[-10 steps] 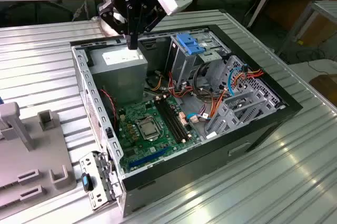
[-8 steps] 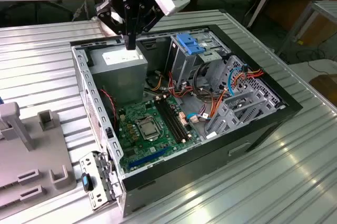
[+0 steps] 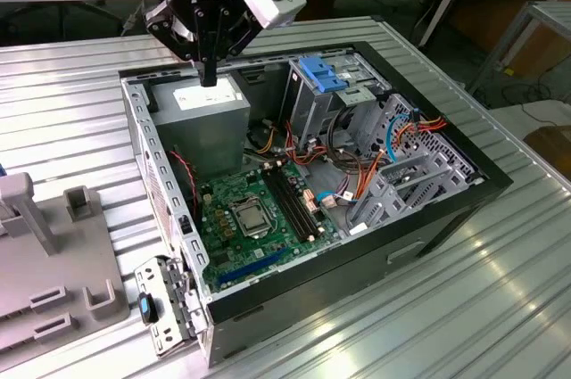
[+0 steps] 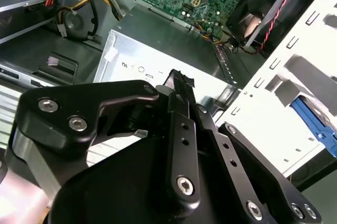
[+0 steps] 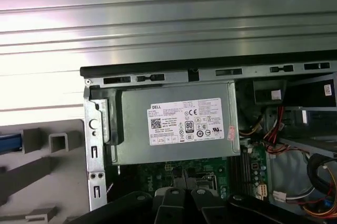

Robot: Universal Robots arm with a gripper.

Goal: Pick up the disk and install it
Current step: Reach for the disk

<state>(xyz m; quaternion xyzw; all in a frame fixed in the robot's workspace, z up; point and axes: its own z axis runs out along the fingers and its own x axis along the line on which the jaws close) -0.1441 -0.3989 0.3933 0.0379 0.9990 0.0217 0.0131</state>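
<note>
Bright blue edge of the disk in its plastic carrier, seen in the first wrist view lying on a pale grey moulded plastic fixture just outside the open black-and-silver metal computer case; in the second wrist view, a blue rail of the disk glimpsed beyond the case's white perforated side wall. Well apart from it, the black two-fingered gripper, pointed fingertips-down over the silver box-shaped power supply in the case corner at the exterior view's left, contact with it not clear. Gripper closed, fingers pressed together, nothing held between them. Beside the power supply, a green motherboard; further towards the exterior view's right, a tangle of red, orange and yellow cables. Case and fixture both resting on the ribbed aluminium tabletop
</note>
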